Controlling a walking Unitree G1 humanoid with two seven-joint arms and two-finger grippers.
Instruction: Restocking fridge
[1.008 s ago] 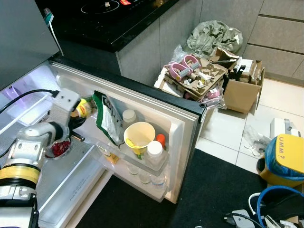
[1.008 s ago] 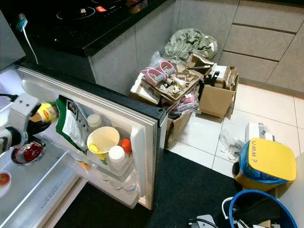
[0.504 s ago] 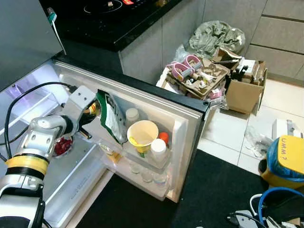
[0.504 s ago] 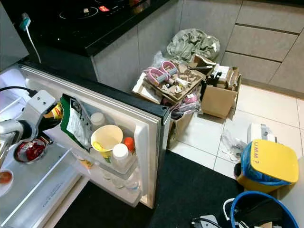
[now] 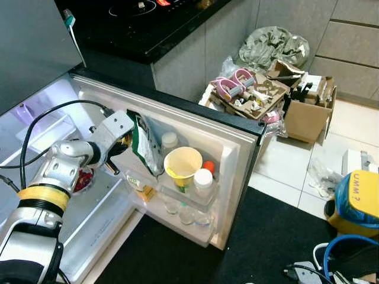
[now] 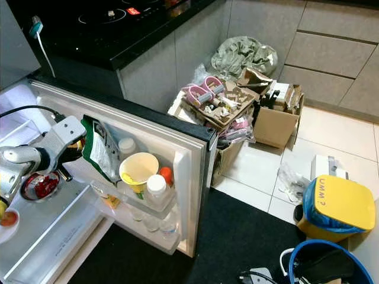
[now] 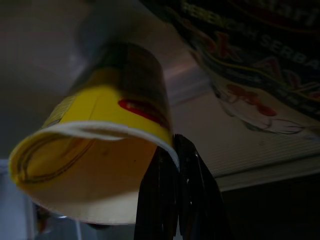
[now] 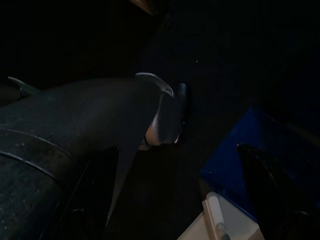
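Beside the door shelf's green pouch (image 5: 146, 149), left hand (image 5: 121, 144) pinching yellow cup (image 7: 100, 150).

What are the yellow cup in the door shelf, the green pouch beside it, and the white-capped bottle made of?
Yellow cup: looks like matte paper or thin plastic, opaque with a rolled rim; can't tell which.
Green pouch: flexible plastic film, glossy, creased and sagging, printed label.
White-capped bottle: clear plastic by its see-through body, though glass is possible; the cap looks like matte white plastic.

"umm?" is printed on the yellow lid (image 6: 344, 203) at far right; "serba" shows on the green packet (image 7: 260, 55).
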